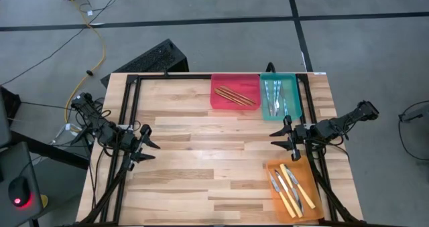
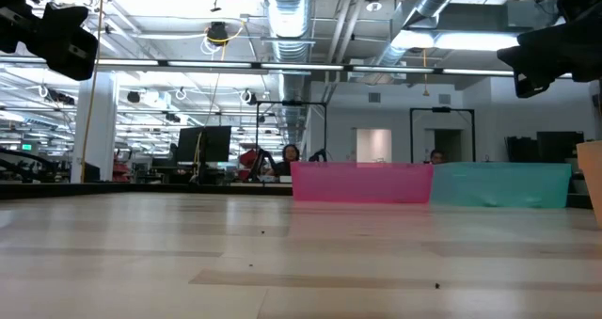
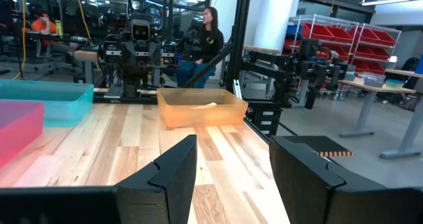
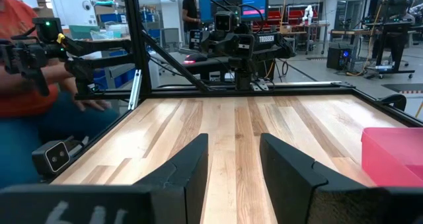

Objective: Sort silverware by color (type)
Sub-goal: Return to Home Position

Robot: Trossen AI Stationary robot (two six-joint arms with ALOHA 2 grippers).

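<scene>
The silverware lies sorted in three trays. Tan wooden sticks (image 1: 235, 96) lie in the red tray (image 1: 216, 101) at the far side. Light-blue-handled metal pieces (image 1: 274, 96) lie in the teal tray (image 1: 295, 93) beside it. Yellow-handled knives (image 1: 289, 189) lie in the orange tray (image 1: 315, 184) at the near right. My left gripper (image 1: 153, 146) stands open above the table's left side, nothing between its fingers (image 3: 173, 178). My right gripper (image 1: 277, 137) stands open at the right side, between the teal and orange trays, holding nothing.
Black frame rails (image 1: 131, 113) run along the table's left, far and right sides. Bare wooden tabletop (image 1: 208, 160) stretches between the two grippers. Beyond the table there are people at desks (image 3: 206, 39) and a sleeve (image 4: 26, 85) near the left arm's side.
</scene>
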